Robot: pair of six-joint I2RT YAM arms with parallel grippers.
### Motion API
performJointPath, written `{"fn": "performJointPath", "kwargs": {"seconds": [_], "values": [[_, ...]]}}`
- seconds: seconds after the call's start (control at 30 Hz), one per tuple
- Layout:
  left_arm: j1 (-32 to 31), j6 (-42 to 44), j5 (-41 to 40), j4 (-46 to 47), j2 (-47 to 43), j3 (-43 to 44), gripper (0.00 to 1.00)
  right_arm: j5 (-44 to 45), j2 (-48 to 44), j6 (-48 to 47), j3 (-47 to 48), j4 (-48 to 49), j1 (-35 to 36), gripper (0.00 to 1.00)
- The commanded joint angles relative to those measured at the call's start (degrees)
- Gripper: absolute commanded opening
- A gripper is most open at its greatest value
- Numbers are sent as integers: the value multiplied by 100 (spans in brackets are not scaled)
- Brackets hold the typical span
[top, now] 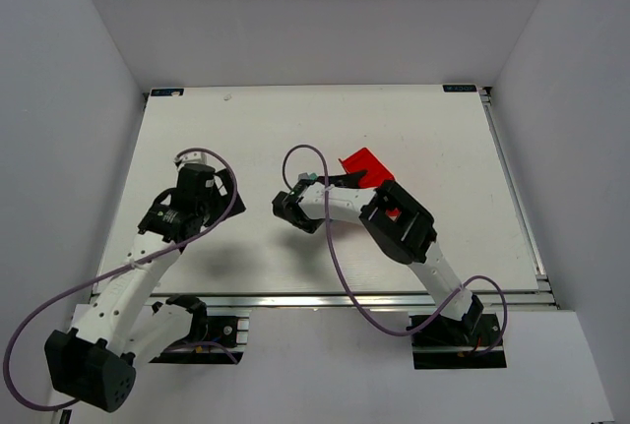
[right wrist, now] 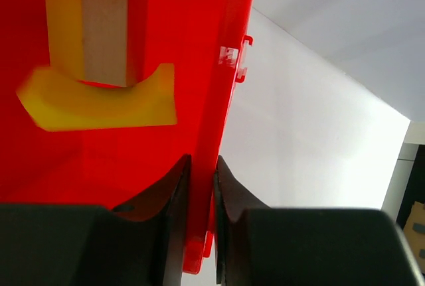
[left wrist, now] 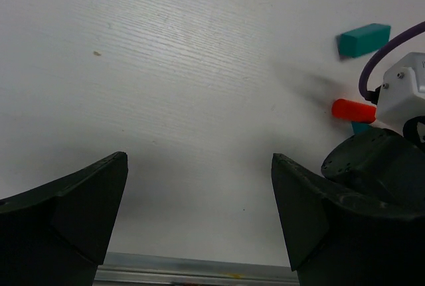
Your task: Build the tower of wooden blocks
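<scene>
My right gripper (right wrist: 199, 166) is shut on the side wall of the red plastic bin (right wrist: 166, 47) and holds it tilted. Inside the bin lie a yellow arch (right wrist: 99, 107) and a plain tan block (right wrist: 105, 30). In the top view the right gripper (top: 346, 180) meets the bin (top: 366, 162) at mid-table. My left gripper (left wrist: 199, 186) is open and empty over bare table; it is at the left in the top view (top: 219, 191). In the left wrist view a teal block (left wrist: 362, 39) and a red cylinder block (left wrist: 353, 109) lie on the table to its right.
The right arm's wrist and purple cable (left wrist: 398, 90) crowd the right side of the left wrist view. The table's near aluminium rail (left wrist: 199, 269) is just below the left jaws. White walls enclose the white table (top: 443, 149) on three sides.
</scene>
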Motion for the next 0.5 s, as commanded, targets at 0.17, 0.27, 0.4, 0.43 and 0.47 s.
{"fn": "performJointPath", "kwargs": {"seconds": [0.17, 0.27, 0.4, 0.43, 0.47], "values": [[-119, -528, 736, 1335, 694, -621, 98, -847, 360, -112, -26, -190, 120, 0], [-92, -485, 711, 2211, 1098, -709, 98, -918, 412, -68, -26, -217, 111, 0], [-127, -265, 580, 2085, 1836, -34, 98, -953, 351, 20, 9, -278, 94, 0], [-127, -187, 587, 2005, 1951, 107, 98, -971, 334, 20, 36, -279, 94, 0], [-127, -160, 622, 1960, 2100, 239, 98, -945, 307, 38, 62, -270, 85, 0]]}}
